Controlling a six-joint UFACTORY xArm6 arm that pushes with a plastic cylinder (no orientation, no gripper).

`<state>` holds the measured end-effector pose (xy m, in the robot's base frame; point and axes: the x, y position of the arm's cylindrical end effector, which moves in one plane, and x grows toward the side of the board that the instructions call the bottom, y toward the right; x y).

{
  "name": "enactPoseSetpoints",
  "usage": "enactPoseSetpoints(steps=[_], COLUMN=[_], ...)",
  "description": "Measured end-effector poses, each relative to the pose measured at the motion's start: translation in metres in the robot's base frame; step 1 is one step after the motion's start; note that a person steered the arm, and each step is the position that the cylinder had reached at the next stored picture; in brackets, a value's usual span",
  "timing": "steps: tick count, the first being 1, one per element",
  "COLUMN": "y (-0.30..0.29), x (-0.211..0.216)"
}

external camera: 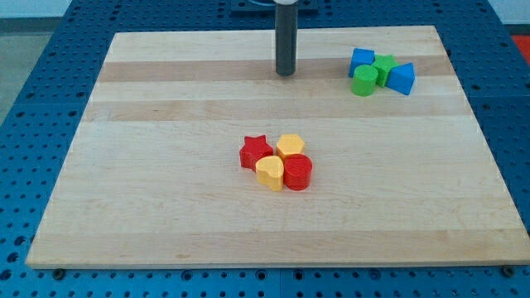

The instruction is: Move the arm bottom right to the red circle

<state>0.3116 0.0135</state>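
1. Near the view's top, just right of centre, my tip [286, 73] rests on the wooden surface [166, 207], with no block touching it.
2. No gripper exists on this arm, so there is no open or closed state to tell; only the dark rod shows.
3. Well below my tip, near the surface's middle, sits a cluster of 4 blocks: the red circle [298, 172] at its lower right, a yellow heart-like block [269, 172] touching its left side, a yellow hexagon [291, 146] just above it, and a red star [256, 151] at the cluster's left.
4. Toward the view's top right, well apart from my tip, lies a second cluster: a blue block [361, 59], a green block [384, 66], a green cylinder [365, 80] and a blue triangle [402, 79], packed together.
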Motion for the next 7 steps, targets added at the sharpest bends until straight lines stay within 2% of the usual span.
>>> enactPoseSetpoints(steps=[1,3,4,6,7], y=[0.007,0.081,0.099,0.096,0.077], x=[0.031,0.096,0.136,0.246,0.262])
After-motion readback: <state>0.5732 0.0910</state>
